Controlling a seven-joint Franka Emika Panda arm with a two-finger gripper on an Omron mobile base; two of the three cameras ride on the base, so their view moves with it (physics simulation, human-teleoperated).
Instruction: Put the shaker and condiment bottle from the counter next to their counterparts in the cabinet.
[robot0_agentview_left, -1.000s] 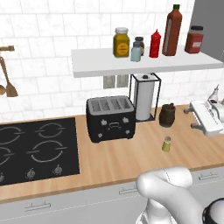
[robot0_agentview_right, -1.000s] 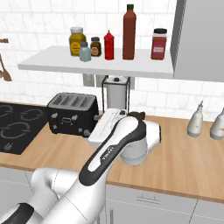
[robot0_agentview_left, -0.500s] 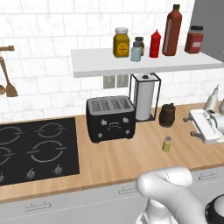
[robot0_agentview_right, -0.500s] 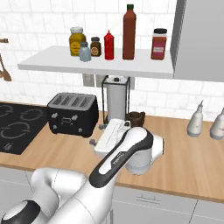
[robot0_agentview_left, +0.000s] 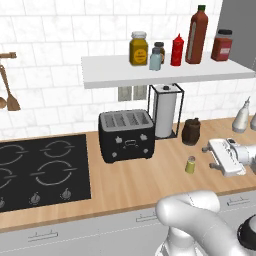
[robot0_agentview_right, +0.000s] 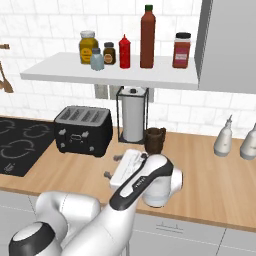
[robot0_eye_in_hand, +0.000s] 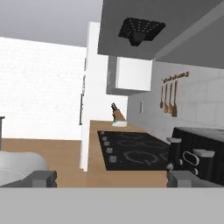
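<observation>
End effector (robot0_agentview_left: 206, 156) is held apart and empty just beside the shaker (robot0_agentview_left: 190, 164) on the worktop (robot0_agentview_left: 150, 175); the condiment bottle (robot0_agentview_left: 196, 35) is already shelved above.

1. Pretty clearly a home kitchen, rendered: white tiled wall and a wooden counter (robot0_agentview_left: 150, 182).
2. Black hob (robot0_agentview_left: 42, 172) set into the worktop, black toaster (robot0_agentview_left: 126, 135) next to it.
3. Paper towel holder (robot0_agentview_left: 166, 111), wooden spoons (robot0_agentview_left: 10, 97) on the wall.
4. Open white shelf (robot0_agentview_left: 165, 75) with sauce bottles and jars.
</observation>
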